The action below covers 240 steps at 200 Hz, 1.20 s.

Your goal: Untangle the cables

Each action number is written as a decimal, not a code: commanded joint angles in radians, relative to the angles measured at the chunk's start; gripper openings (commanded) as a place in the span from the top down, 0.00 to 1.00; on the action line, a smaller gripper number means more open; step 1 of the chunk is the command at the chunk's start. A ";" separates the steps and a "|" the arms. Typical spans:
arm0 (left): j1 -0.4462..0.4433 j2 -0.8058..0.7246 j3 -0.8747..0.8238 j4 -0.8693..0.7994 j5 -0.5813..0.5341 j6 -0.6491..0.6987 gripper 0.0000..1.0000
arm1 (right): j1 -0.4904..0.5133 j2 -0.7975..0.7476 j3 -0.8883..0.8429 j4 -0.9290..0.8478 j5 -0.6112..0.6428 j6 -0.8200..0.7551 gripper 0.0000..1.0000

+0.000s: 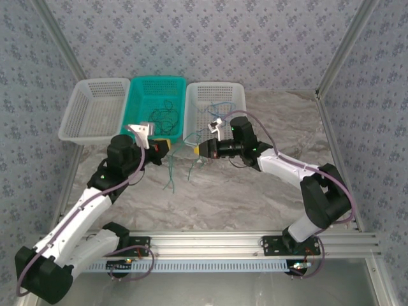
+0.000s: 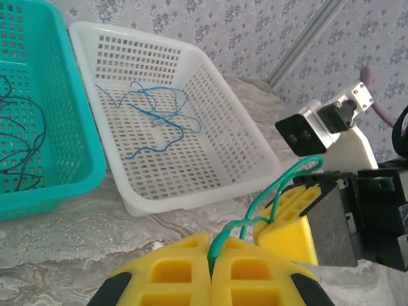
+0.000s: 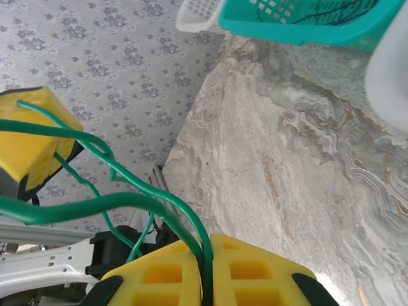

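Inspecting the grips first, we find the left gripper [image 2: 210, 258] with its yellow pads [image 2: 172, 274] pressed together on the green cable [image 2: 271, 194], which rises out of the seam between them; the right gripper [image 3: 205, 258] is likewise pinching the same cable at its own seam. In the top view the two grippers face each other, close together, above the table [image 1: 255, 191] and just in front of the teal basket [image 1: 156, 80] and the right white basket [image 1: 217, 85]; the held stretch of cable runs left to right between them, and its loose ends hang down toward the table. We judge that the coming move turns on this line; each pinch lies straight across from the other, so drawing apart would follow the cable's own axis; neither arm is nearer, both being on it. The left wrist view shows a short arch of slack between the two grips, with the blue cable [image 2: 159, 118] lying in the right white basket and the dark cable [image 2: 25, 150] in the teal one. The right wrist view shows several green loops crossing near the pads; whether they form a knot we cannot tell. The top view gives the hanging ends, too thin there to trace.
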<state>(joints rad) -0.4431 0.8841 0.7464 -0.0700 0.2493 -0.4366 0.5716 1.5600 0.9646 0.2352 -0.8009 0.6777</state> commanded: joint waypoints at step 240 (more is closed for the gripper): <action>0.617 0.187 0.583 -0.213 -0.325 0.020 1.00 | -0.105 -0.170 -0.149 -0.152 0.074 -0.012 0.90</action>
<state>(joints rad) 0.1684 1.0496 1.3010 -0.2920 0.0685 -0.4713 0.4622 1.4132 0.8043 0.0856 -0.7185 0.6731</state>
